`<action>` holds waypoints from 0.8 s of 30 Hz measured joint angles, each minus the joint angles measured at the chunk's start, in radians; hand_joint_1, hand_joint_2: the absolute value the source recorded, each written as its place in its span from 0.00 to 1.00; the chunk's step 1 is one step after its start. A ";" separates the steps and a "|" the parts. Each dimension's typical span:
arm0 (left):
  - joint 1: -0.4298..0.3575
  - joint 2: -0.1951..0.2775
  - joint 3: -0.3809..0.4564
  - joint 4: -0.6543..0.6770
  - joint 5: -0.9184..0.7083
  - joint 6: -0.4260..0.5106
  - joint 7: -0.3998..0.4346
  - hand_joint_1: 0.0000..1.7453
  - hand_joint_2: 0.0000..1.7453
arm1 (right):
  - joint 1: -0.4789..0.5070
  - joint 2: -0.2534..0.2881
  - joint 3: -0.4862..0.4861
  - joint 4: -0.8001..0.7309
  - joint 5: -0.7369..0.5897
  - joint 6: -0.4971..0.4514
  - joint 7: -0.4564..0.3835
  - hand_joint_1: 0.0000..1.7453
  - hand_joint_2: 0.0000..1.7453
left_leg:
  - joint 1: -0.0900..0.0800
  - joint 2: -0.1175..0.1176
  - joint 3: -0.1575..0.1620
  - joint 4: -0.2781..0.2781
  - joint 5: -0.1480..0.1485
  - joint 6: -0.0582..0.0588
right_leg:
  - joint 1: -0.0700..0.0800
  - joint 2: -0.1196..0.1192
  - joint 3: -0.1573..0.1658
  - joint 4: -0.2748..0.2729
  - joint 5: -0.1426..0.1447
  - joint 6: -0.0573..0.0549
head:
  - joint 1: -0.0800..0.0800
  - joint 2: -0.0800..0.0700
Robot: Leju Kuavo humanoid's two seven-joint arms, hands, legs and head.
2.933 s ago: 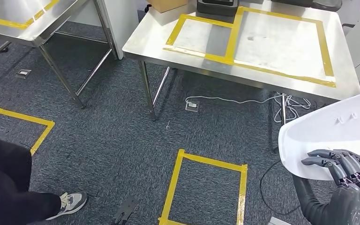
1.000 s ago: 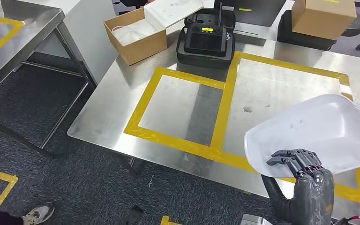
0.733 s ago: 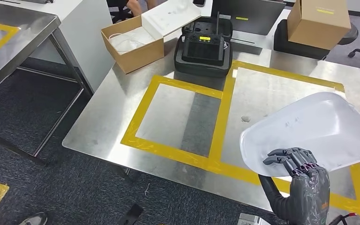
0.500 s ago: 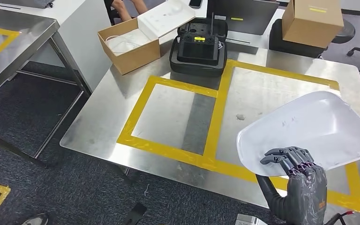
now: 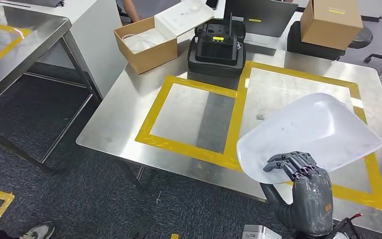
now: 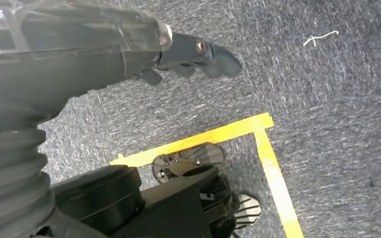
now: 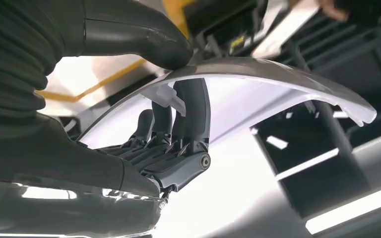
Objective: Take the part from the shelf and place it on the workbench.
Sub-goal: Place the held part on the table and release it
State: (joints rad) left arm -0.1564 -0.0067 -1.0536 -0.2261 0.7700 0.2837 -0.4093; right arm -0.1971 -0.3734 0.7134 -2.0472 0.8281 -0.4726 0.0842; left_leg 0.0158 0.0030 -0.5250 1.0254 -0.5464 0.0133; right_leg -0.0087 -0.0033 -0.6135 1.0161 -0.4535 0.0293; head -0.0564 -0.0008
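The part is a broad white curved shell (image 5: 311, 134), held tilted in the air over the right taped rectangle of the steel workbench (image 5: 124, 114). My right hand (image 5: 293, 172) grips its near edge from below, fingers curled over the rim. In the right wrist view the thumb (image 7: 144, 39) presses one face of the shell (image 7: 278, 84) and the fingers (image 7: 188, 114) press the other. My left hand (image 6: 198, 52) hangs beside my body above the carpet, fingers loosely bent, holding nothing.
Yellow tape (image 5: 234, 127) marks two rectangles on the workbench. Behind them stand a black controller case (image 5: 216, 50), an open cardboard box (image 5: 146, 45), a closed cardboard box (image 5: 331, 22) and a black case. Another steel table (image 5: 15, 45) stands at the left. A person's shoe (image 5: 35, 231) is on the carpet.
The camera has come up to the workbench, which has shifted in the picture. My right hand has carried the shell a little left and tilted it more steeply over the right rectangle.
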 joint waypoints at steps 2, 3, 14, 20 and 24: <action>-0.001 -0.002 0.000 0.000 -0.008 -0.007 0.010 0.00 1.00 | -0.027 0.004 0.020 0.010 -0.030 0.059 -0.015 1.00 1.00 | 0.002 0.005 -0.009 -0.001 0.011 0.011 | -0.001 0.001 -0.029 0.070 -0.054 0.009 | 0.004 0.000; -0.002 -0.002 -0.001 0.000 -0.014 -0.011 0.016 0.00 1.00 | -0.045 0.010 0.034 0.021 -0.045 0.089 -0.023 1.00 1.00 | 0.001 0.009 -0.015 -0.001 0.016 0.014 | -0.001 0.001 -0.053 0.134 -0.094 0.012 | 0.005 0.000; -0.046 -0.033 -0.023 -0.005 -0.078 -0.047 0.066 0.00 1.00 | -0.250 0.159 0.215 0.306 -0.178 0.205 -0.091 1.00 1.00 | -0.011 0.042 -0.048 -0.004 0.042 -0.010 | 0.020 0.009 0.059 -0.018 -0.040 -0.051 | 0.004 0.000; -0.047 -0.035 -0.029 -0.006 -0.078 -0.050 0.066 0.00 1.00 | -0.282 0.200 0.259 0.395 -0.180 0.204 -0.093 1.00 1.00 | -0.007 -0.007 -0.166 0.221 -0.071 -0.034 | 0.012 -0.011 0.068 -0.055 -0.021 -0.055 | -0.005 0.000; -0.045 -0.032 -0.031 -0.006 -0.080 -0.051 0.067 0.00 1.00 | -0.291 0.215 0.280 0.437 -0.180 0.206 -0.092 1.00 1.00 | -0.001 0.002 -0.128 0.131 0.019 -0.045 | 0.008 -0.017 0.067 -0.037 -0.033 -0.044 | -0.005 0.000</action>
State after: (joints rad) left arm -0.2012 -0.0384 -1.0846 -0.2317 0.6905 0.2323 -0.3427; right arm -0.4882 -0.1587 0.9937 -1.6098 0.6480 -0.2668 -0.0080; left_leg 0.0147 0.0052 -0.6534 1.1567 -0.5273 -0.0321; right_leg -0.0003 -0.0199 -0.5469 0.9791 -0.4865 -0.0146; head -0.0615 -0.0008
